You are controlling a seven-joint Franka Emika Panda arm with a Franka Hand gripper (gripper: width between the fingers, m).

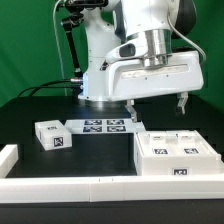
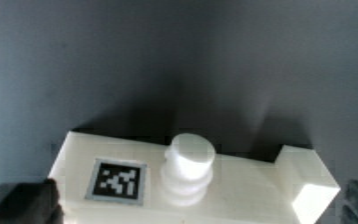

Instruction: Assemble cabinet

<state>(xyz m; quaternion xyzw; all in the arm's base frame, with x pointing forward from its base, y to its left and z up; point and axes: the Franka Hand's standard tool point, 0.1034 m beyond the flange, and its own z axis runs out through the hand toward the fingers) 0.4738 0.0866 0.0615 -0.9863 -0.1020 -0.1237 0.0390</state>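
The large white cabinet box [image 1: 175, 157] lies on the black table at the exterior view's right, with several tags on its top. My gripper [image 1: 157, 107] hangs open and empty just above its far edge. In the wrist view a white part of the cabinet [image 2: 247, 190] with a square tag [image 2: 117, 180] and a round white peg [image 2: 190, 160] sits between my open gripper's [image 2: 190, 212] dark fingers [image 2: 23, 204]. A small white drawer block [image 1: 52, 135] with tags lies apart on the exterior view's left.
The marker board [image 1: 105, 126] lies flat in front of the robot base. A long white border rail [image 1: 90, 186] runs along the front of the table, and another rail piece [image 1: 8, 158] stands at the left edge. Cables hang behind the arm.
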